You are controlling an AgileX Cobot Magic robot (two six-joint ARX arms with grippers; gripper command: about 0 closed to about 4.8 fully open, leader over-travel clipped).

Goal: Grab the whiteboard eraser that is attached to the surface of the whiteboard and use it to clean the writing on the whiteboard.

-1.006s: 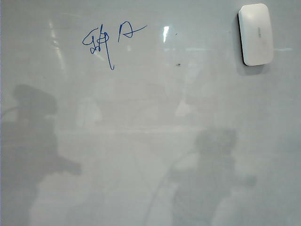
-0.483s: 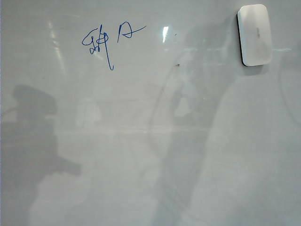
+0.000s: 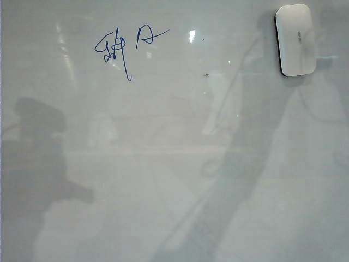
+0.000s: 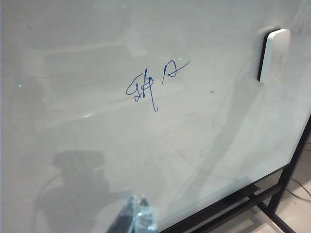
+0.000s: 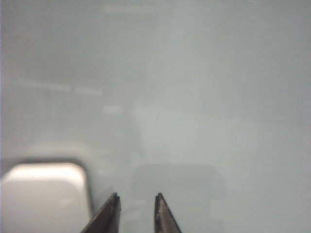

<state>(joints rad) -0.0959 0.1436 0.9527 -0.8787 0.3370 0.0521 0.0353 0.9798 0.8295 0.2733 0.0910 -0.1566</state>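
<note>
The white whiteboard eraser (image 3: pixel 295 39) clings to the whiteboard (image 3: pixel 174 164) at its upper right. The blue writing (image 3: pixel 117 49) sits at the upper left. Neither gripper shows in the exterior view, only grey reflections of the arms. In the right wrist view my right gripper (image 5: pixel 137 196) is open with nothing between its dark tips, still short of the board, and the eraser (image 5: pixel 43 194) lies beyond them at the lower left. In the left wrist view my left gripper (image 4: pixel 138 200) is shut and empty, well away from the writing (image 4: pixel 146 87) and the eraser (image 4: pixel 273 56).
A black metal frame (image 4: pixel 272 194) runs under the whiteboard's edge in the left wrist view, with floor beyond it. A tiny dark speck (image 3: pixel 206 74) marks the board between the writing and the eraser.
The right arm's grey reflection has swept up the board from the lower middle to the eraser. The left arm's reflection, the eraser and the writing have stayed put.
</note>
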